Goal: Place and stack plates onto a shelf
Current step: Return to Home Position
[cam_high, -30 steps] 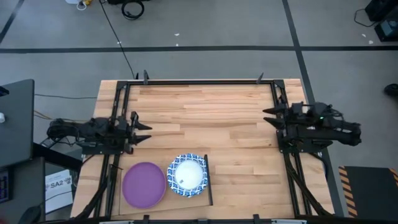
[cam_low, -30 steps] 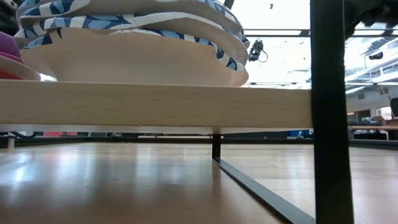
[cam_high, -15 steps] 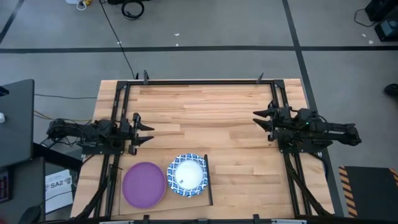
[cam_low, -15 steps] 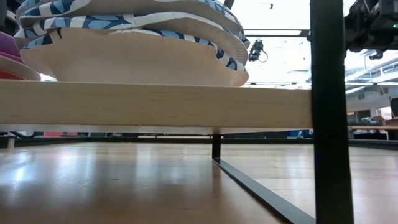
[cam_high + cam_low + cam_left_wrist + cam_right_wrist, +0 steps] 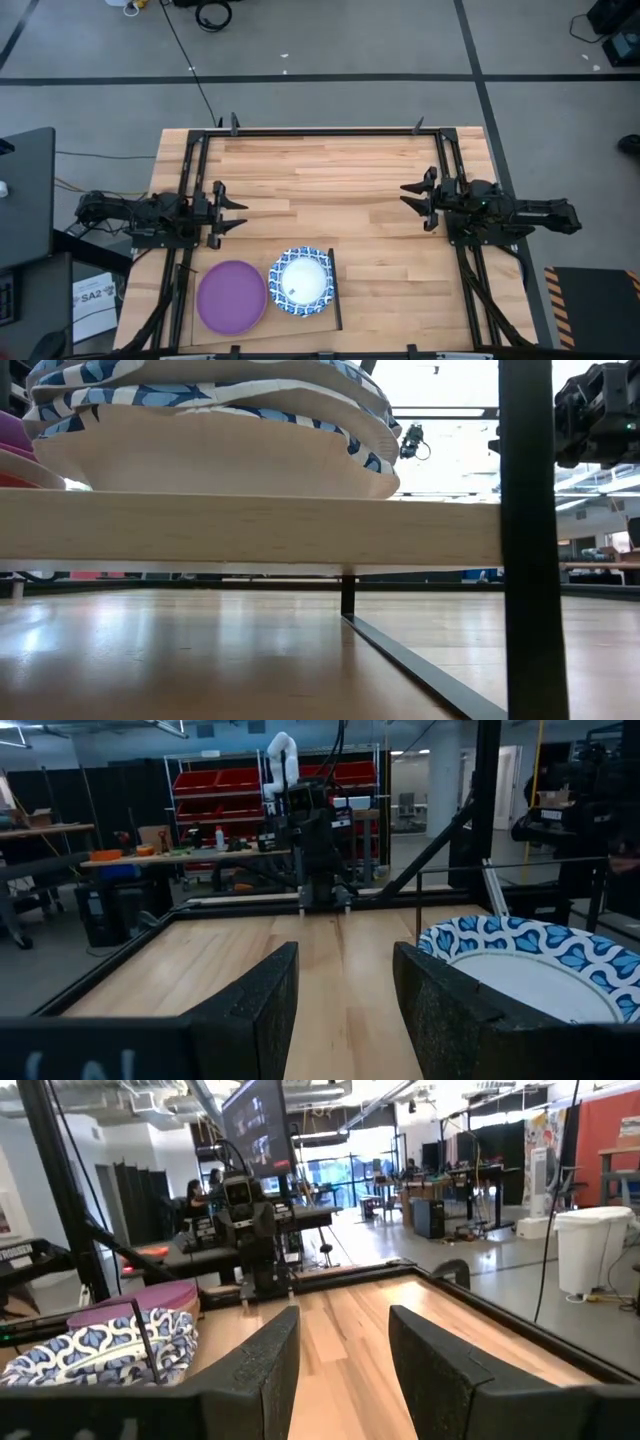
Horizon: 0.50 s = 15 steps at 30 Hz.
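Both stacks of plates sit on the shelf (image 5: 250, 530), and neither pair of jaws touches them. On the shelf's left half the purple plate (image 5: 232, 296) tops its pile; the low view shows an orange rim (image 5: 12, 480) under it at the picture's edge. On the right half the blue patterned plates (image 5: 301, 281) are nested together, with a beige plate (image 5: 220, 460) at the bottom of that pile, resting on the board. The two piles stand just beside each other.

The left arm (image 5: 140, 212) lies level over the tabletop (image 5: 330, 170), with the left jaws just behind the shelf's left end. They are partly open and hold nothing. In the left wrist view the patterned plate (image 5: 520, 960) lies off to one side of the gap, not in it.

The right arm (image 5: 510, 210) reaches in from the opposite side. The right jaws are well apart from the shelf, beyond its right end and farther back, and they too are partly open and empty. The right wrist view shows the patterned pile (image 5: 100, 1345) and the purple plate (image 5: 140, 1298) off to the left, beside the bare wood.
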Tool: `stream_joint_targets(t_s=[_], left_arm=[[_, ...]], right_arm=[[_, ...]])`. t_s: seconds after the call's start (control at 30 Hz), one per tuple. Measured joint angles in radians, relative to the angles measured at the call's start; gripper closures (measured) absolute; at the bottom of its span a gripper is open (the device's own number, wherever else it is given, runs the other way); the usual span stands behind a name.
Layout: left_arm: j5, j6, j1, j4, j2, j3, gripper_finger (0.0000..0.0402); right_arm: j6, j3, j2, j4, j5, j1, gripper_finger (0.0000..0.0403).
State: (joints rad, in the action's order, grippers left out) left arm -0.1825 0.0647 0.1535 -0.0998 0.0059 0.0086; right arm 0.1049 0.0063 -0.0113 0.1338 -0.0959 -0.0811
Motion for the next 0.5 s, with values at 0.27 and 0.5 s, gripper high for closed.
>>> stream_joint_targets(t_s=[0.27, 0.5], left_arm=[[0.000, 0.000, 0.000, 0.010, 0.000, 0.000, 0.0230], [0.000, -0.001, 0.000, 0.032, 0.000, 0.000, 0.0230]], right_arm=[[-0.033, 0.000, 0.000, -0.097, 0.001, 0.000, 0.0242], [-0.066, 0.000, -0.013, -0.104, 0.018, 0.000, 0.0242]])
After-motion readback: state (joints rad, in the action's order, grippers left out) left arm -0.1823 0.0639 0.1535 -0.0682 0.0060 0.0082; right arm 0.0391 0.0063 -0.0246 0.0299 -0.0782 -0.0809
